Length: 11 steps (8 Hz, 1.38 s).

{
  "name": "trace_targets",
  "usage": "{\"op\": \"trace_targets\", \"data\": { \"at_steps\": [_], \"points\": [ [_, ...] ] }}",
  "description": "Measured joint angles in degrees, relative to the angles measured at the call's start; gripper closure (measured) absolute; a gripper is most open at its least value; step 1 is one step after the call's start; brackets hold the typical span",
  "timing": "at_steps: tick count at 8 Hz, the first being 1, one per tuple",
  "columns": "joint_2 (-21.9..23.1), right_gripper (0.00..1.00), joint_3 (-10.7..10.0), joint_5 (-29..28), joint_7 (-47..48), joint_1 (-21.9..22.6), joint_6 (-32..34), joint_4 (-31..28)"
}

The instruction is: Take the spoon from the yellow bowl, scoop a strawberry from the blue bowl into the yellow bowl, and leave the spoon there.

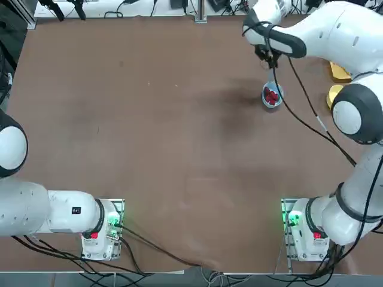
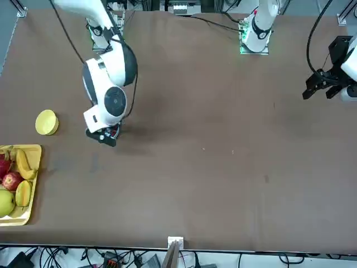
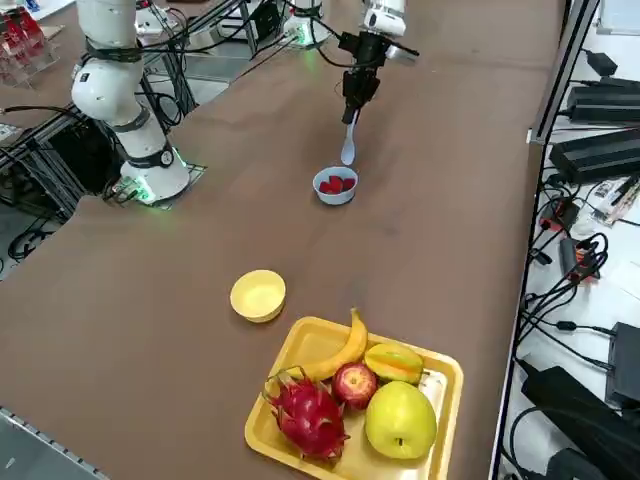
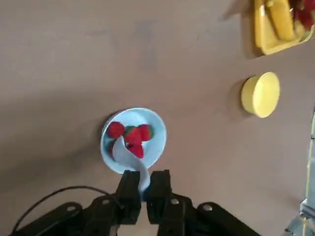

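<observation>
My right gripper [image 3: 355, 95] is shut on the handle of the pale spoon [image 3: 348, 145], which hangs bowl-end down just above the blue bowl [image 3: 335, 185]. In the wrist view the spoon [image 4: 130, 160] runs out from between the fingers [image 4: 129, 194] of the right gripper [image 4: 143, 189] and over the blue bowl [image 4: 134, 140], among the red strawberries [image 4: 133, 136]. The yellow bowl [image 3: 258, 295] stands empty, well apart from the blue one, towards the fruit tray. From above, the right gripper [image 1: 269, 57] is just beyond the blue bowl [image 1: 272, 95]. In the front view the arm hides the blue bowl.
A rectangular yellow tray [image 3: 355, 400] with a banana, apple, dragon fruit and other fruit lies past the yellow bowl near the table's right edge. My arm's black cable [image 1: 305, 116] trails over the table beside the blue bowl.
</observation>
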<state>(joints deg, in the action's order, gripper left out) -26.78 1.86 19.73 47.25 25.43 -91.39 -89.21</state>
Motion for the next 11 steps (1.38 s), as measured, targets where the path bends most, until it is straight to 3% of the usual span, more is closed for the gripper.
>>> {"op": "trace_targets", "data": {
  "at_steps": [3,7,11],
  "points": [
    [1.45,0.89,-0.23,-2.00,-2.53,-0.36,-4.35,-4.13],
    [12.25,0.89,-0.72,-9.26,-17.63,-6.51,-15.93,-18.00],
    [14.01,0.89,-0.78,-12.85,-23.16,-8.87,-21.02,-22.77]
  ]
}}
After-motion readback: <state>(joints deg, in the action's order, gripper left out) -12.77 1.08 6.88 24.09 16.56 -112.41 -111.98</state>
